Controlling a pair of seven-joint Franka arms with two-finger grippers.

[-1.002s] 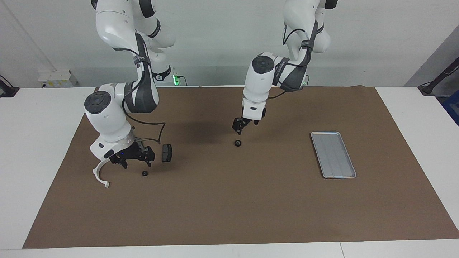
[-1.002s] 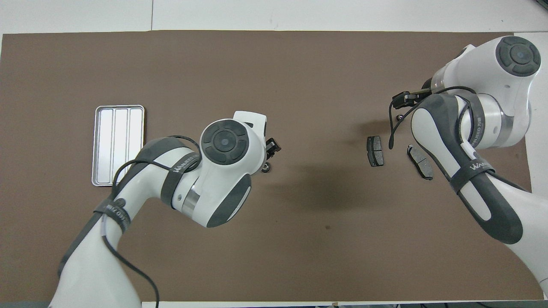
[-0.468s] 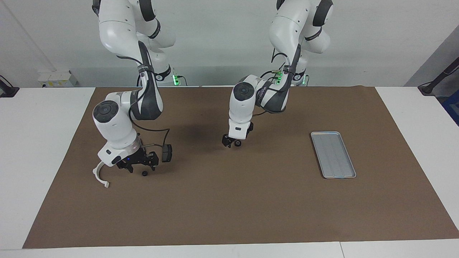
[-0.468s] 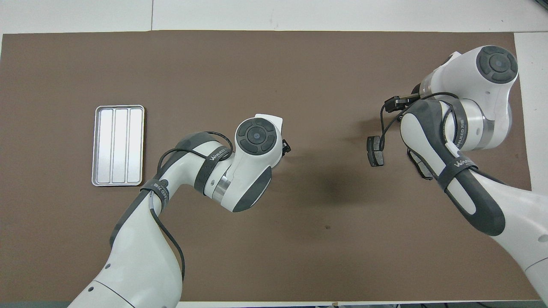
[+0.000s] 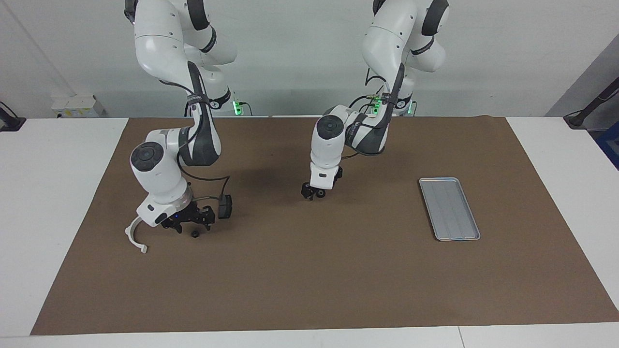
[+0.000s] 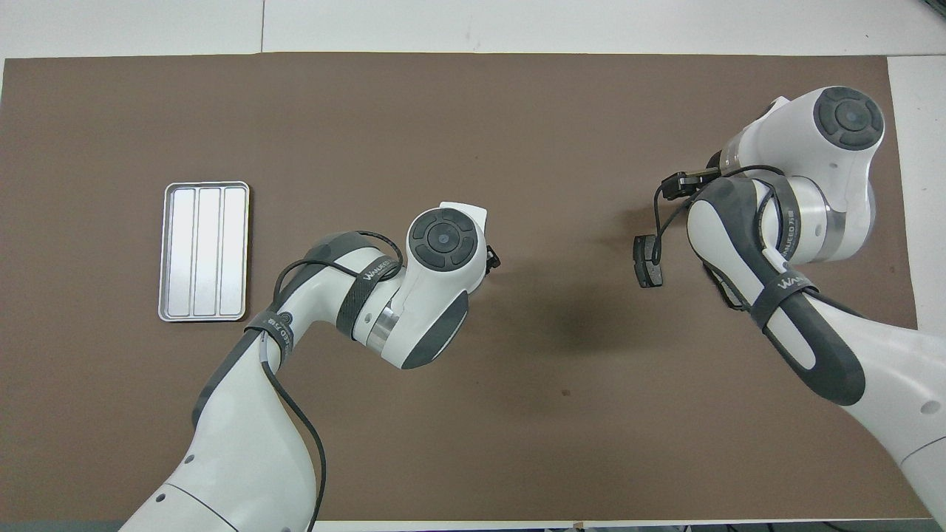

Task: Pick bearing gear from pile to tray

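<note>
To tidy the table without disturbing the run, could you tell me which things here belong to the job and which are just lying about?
Job: left gripper, low over one small black gear; right gripper, over the other small gear; tray.
Lying about: white half-ring bracket; dark plate beside the right gripper; brown mat.

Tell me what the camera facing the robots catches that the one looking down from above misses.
Only the facing view shows the white half-ring bracket, a tiny black round piece beside it, and both tools down at the mat: the right tool among those parts, the left tool mid-mat. From above, the arms' own bodies cover all of these; that view adds a second dark plate, partly under the right arm. Both show the silver tray with nothing in it and one dark grey plate.
</note>
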